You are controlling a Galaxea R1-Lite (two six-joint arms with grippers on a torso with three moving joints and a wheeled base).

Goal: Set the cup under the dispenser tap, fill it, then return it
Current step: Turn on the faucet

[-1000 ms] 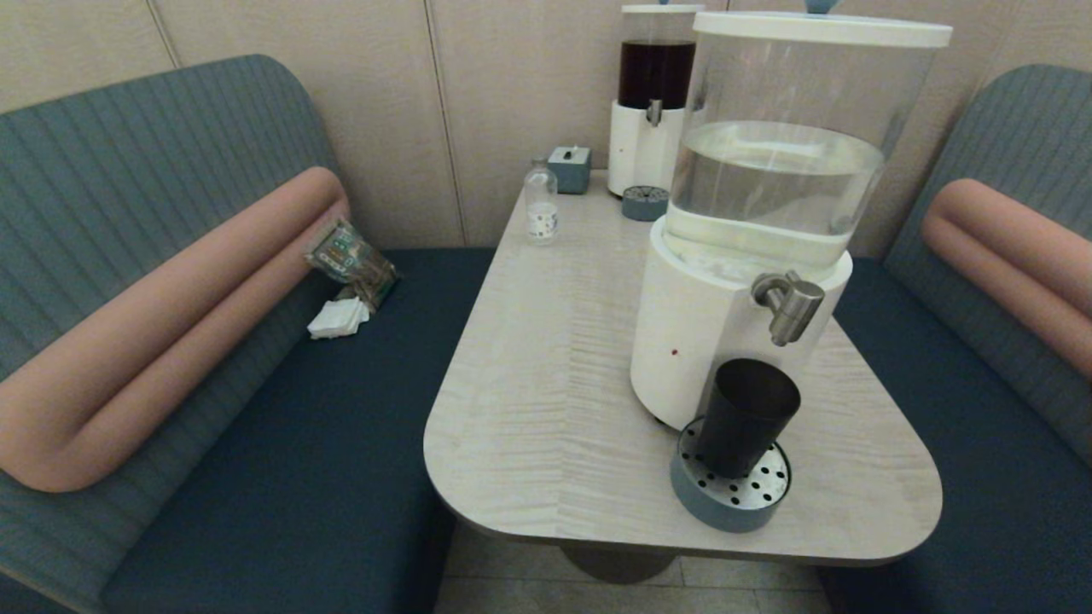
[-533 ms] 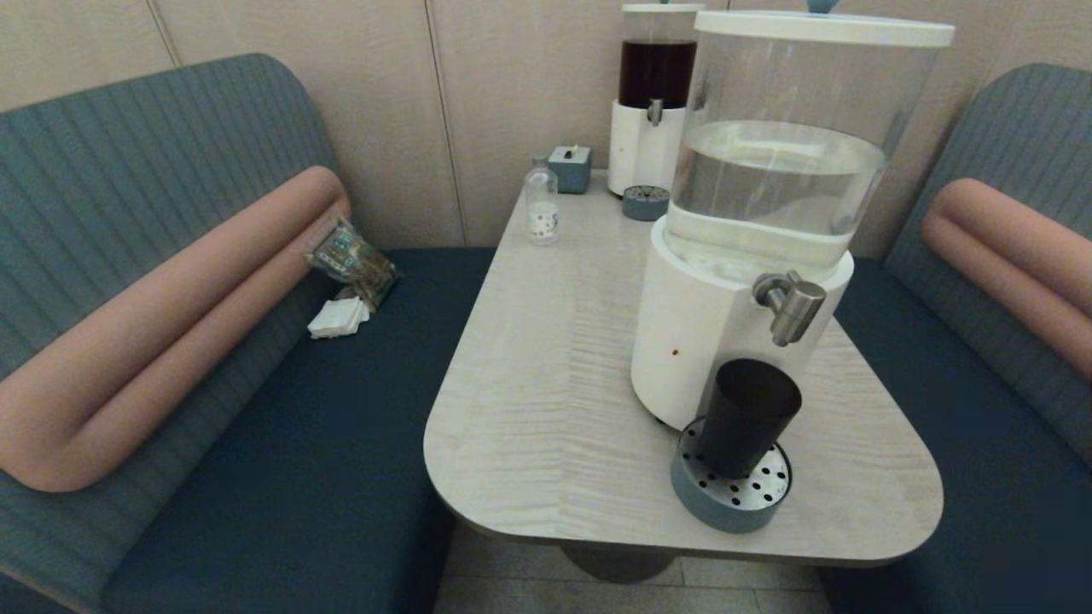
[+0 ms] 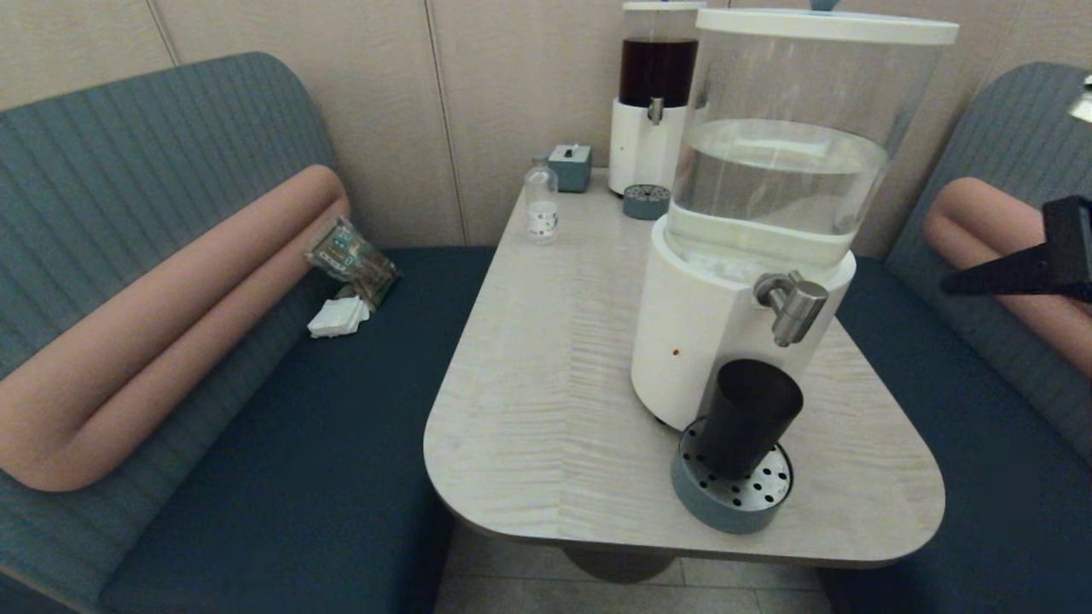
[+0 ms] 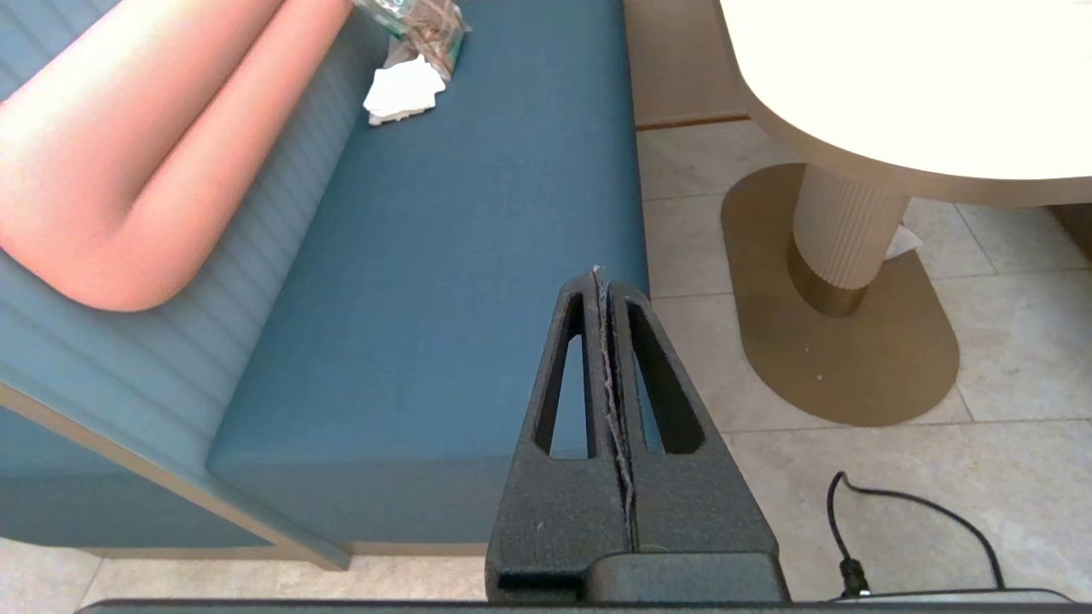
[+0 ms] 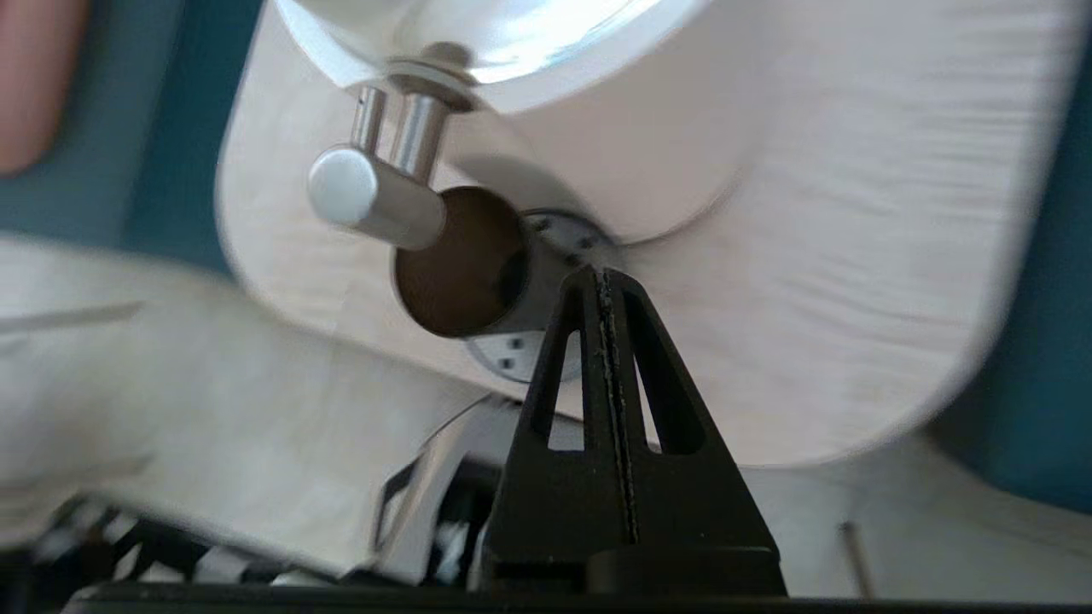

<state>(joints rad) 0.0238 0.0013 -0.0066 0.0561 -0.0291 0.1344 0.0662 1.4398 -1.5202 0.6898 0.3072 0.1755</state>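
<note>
- Cup (image 3: 749,415): upright on the perforated drip tray (image 3: 732,493), right under the tap (image 3: 793,304), just in front of the white base of the dispenser (image 3: 708,341). Nothing holds it. The right wrist view looks down into its mouth; whether any liquid is in it I cannot tell.
- Tap: brushed-steel spigot, spout pointing down over the cup's mouth. No stream visible.
- Right pincer (image 3: 994,280): in the air at the right edge of the head view, fingers pressed flat together, empty. Tap and cup lie well apart from it, across the bench (image 3: 546,367) corner; the cup sits lower than the tap from its line of sight.
- Left pincer (image 4: 604,290): closed tight, holding nothing, parked low over the seat and floor beside the bench, well away from the work.
- Judgement: placing looks done; the step in hand is working the tap with the right arm.
- To do it well: approach the tap from its free outer side and high, so the closed tip passes above the cup rim and does not knock the cup off the tray. Press squarely on the tap's cap or lever; a glancing push may slip off the smooth steel.
- Risk: the cup is light and tapered, so it will tip easily if brushed.
</note>
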